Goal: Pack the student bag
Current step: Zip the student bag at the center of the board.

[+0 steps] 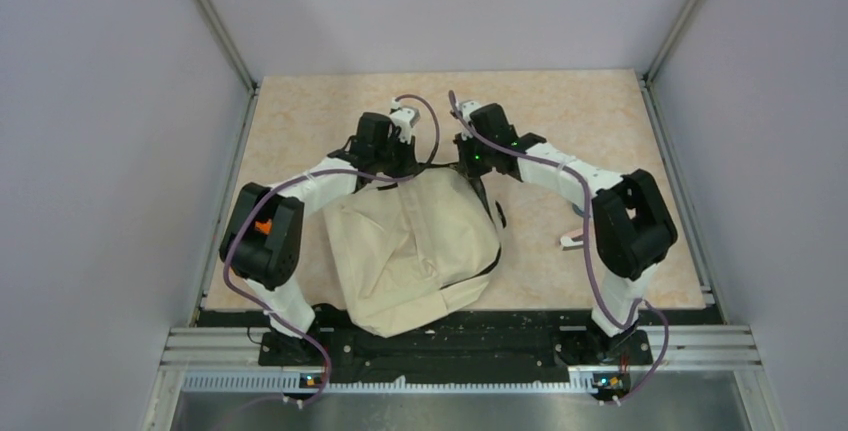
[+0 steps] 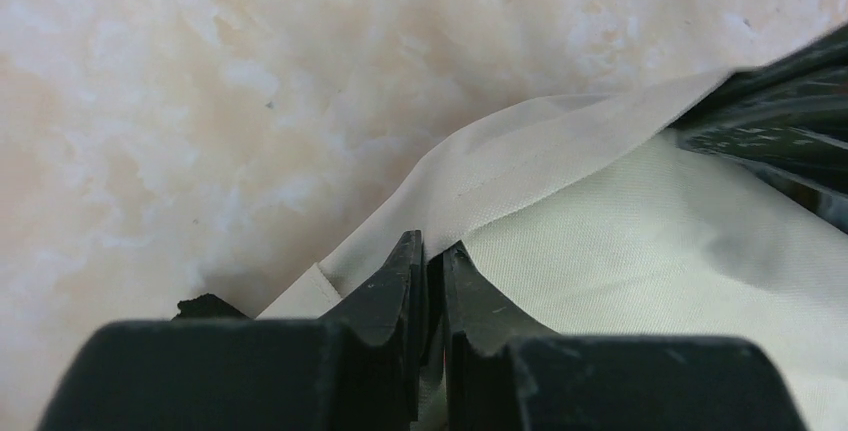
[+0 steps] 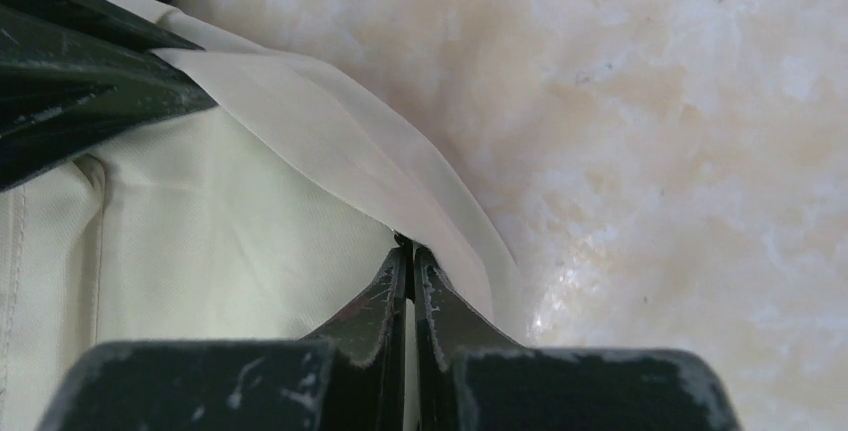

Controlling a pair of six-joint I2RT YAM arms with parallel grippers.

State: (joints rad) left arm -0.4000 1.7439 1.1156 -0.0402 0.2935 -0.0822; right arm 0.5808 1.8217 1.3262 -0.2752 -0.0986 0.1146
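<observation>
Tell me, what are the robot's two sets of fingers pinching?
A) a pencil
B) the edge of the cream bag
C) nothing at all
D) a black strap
B: in the wrist views the left fingers and the right fingers are each closed on a fold of cream fabric at the edge of the bag.

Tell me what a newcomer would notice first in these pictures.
The cream student bag dominates, slumped in the middle of the marbled table between the two arms. At its far edge, the left end effector and the right end effector sit close together, each pinched shut on a fold of the bag's fabric.
</observation>
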